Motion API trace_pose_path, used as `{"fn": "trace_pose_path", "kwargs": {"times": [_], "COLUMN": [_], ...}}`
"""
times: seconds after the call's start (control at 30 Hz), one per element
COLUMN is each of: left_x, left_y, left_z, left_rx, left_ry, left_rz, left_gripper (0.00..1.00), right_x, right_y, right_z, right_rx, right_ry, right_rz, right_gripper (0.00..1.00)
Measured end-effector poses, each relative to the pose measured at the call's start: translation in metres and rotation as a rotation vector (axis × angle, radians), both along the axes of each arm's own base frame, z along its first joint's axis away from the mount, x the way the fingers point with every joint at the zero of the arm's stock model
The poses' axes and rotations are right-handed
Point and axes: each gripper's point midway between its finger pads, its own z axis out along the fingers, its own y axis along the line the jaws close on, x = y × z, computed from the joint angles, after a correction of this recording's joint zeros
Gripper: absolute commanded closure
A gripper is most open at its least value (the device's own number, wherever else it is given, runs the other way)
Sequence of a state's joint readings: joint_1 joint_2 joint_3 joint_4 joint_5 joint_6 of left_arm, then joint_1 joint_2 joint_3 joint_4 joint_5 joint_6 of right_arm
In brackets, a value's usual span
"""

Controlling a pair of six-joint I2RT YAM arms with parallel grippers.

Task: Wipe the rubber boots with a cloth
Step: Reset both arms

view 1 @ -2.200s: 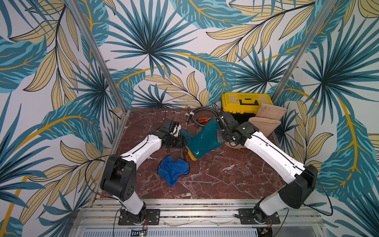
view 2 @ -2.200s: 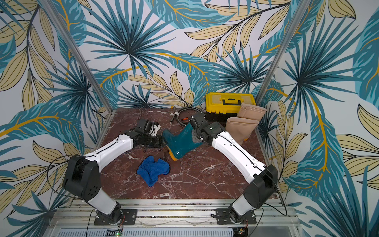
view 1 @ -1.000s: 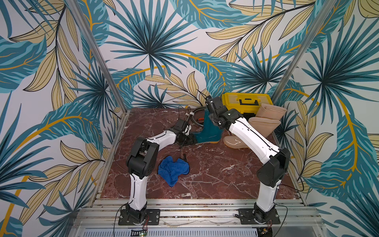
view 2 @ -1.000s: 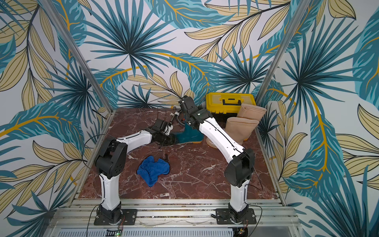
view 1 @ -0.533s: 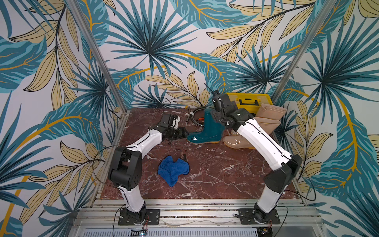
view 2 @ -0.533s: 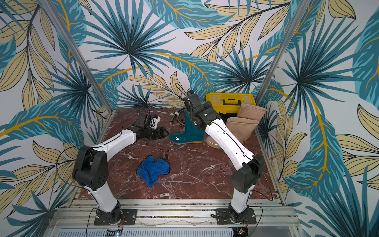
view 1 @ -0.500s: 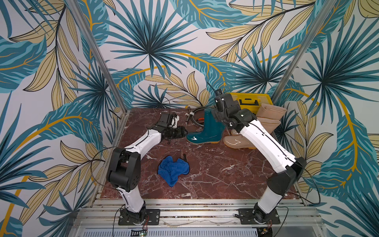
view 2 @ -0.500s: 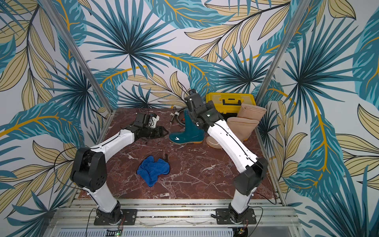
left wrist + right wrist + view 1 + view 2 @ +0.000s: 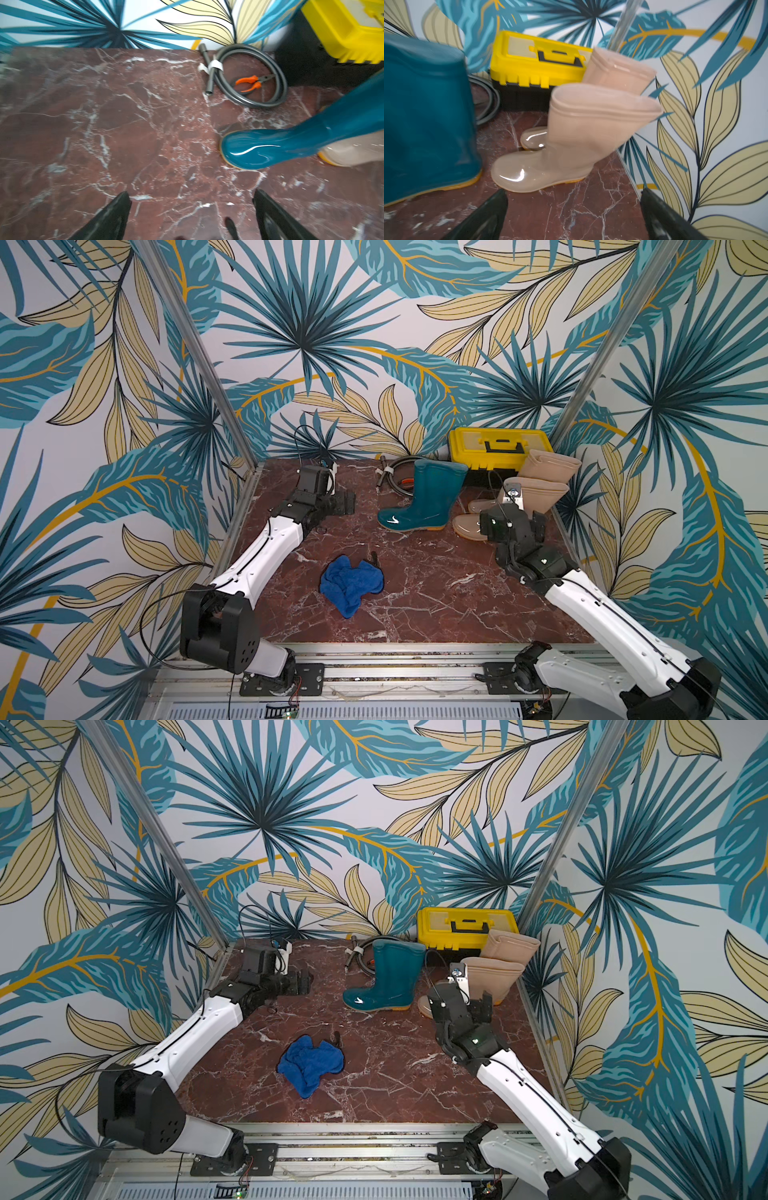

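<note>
A dark teal rubber boot [image 9: 428, 497] [image 9: 386, 977] stands upright at the back middle of the marble table, with nothing holding it. Two beige rubber boots [image 9: 536, 495] [image 9: 548, 466] stand against the right wall. The blue cloth [image 9: 351, 585] [image 9: 309, 1063] lies crumpled in the middle, away from both arms. My left gripper [image 9: 348, 503] [image 9: 191, 195] is open and empty, left of the teal boot's toe [image 9: 259, 151]. My right gripper [image 9: 511, 524] [image 9: 574, 193] is open and empty, just in front of the nearer beige boot [image 9: 571, 145].
A yellow toolbox [image 9: 498, 448] stands at the back wall behind the boots. A coiled grey hose [image 9: 249, 83] with orange pliers [image 9: 251, 82] inside it lies left of the toolbox. A small dark object [image 9: 374, 560] lies beside the cloth. Patterned walls close in three sides.
The teal boot went from lying tilted between both grippers to standing upright on its own. Both grippers let go and opened. The left arm drew back left, the right arm back right.
</note>
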State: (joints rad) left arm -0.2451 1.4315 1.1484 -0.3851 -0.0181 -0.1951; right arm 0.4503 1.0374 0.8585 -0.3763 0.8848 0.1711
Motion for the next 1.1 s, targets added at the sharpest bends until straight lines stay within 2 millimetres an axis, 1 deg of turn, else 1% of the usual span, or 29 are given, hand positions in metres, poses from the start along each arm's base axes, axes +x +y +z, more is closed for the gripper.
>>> {"fn": "trace_pose_path", "kwargs": {"times": [0.07, 0.17, 0.27, 0.37, 0.5, 0.6, 0.7, 0.77, 0.83, 0.9, 0.97, 1.0, 1.03, 1.1], "left_x": [-0.01, -0.023, -0.031, -0.039, -0.053, -0.06, -0.062, -0.057, -0.048, -0.04, -0.034, -0.032, -0.031, -0.028], "left_y": [0.014, 0.035, 0.055, 0.076, 0.104, 0.12, 0.129, 0.133, 0.139, 0.141, 0.138, 0.135, 0.132, 0.127], "left_z": [-0.012, -0.027, -0.041, -0.059, -0.095, -0.112, -0.114, -0.109, -0.104, -0.109, -0.121, -0.125, -0.128, -0.126], "left_rx": [0.053, 0.138, 0.215, 0.269, 0.279, 0.236, 0.203, 0.186, 0.167, 0.158, 0.15, 0.146, 0.144, 0.135], "left_ry": [-0.022, -0.062, -0.094, -0.128, -0.11, -0.141, -0.21, -0.261, -0.317, -0.336, -0.323, -0.315, -0.314, -0.328], "left_rz": [0.032, 0.084, 0.152, 0.203, 0.27, 0.313, 0.339, 0.348, 0.365, 0.365, 0.336, 0.316, 0.296, 0.266], "left_gripper": [0.04, 0.02, 0.0, 0.01, 0.01, 0.0, 0.0, 0.0, 0.01, 0.0, 0.01, 0.01, 0.01, 0.01], "right_x": [-0.002, 0.001, 0.01, 0.021, 0.03, 0.036, 0.041, 0.041, 0.045, 0.053, 0.061, 0.061, 0.061, 0.064], "right_y": [-0.017, -0.032, -0.043, -0.051, -0.059, -0.063, -0.075, -0.078, -0.074, -0.066, -0.06, -0.058, -0.056, -0.056], "right_z": [-0.03, -0.063, -0.098, -0.117, -0.125, -0.129, -0.13, -0.133, -0.129, -0.125, -0.127, -0.136, -0.143, -0.142], "right_rx": [0.015, 0.04, 0.06, 0.077, 0.093, 0.108, 0.146, 0.164, 0.186, 0.204, 0.207, 0.211, 0.214, 0.211], "right_ry": [0.015, -0.008, -0.004, -0.011, -0.096, -0.139, -0.2, -0.205, -0.23, -0.255, -0.274, -0.244, -0.211, -0.208], "right_rz": [-0.055, -0.101, -0.127, -0.146, -0.145, -0.12, -0.114, -0.102, -0.066, -0.015, 0.029, 0.041, 0.045, 0.049], "right_gripper": [0.01, 0.01, 0.0, 0.0, 0.0, 0.0, 0.01, 0.0, 0.0, 0.0, 0.01, 0.01, 0.0, 0.01]}}
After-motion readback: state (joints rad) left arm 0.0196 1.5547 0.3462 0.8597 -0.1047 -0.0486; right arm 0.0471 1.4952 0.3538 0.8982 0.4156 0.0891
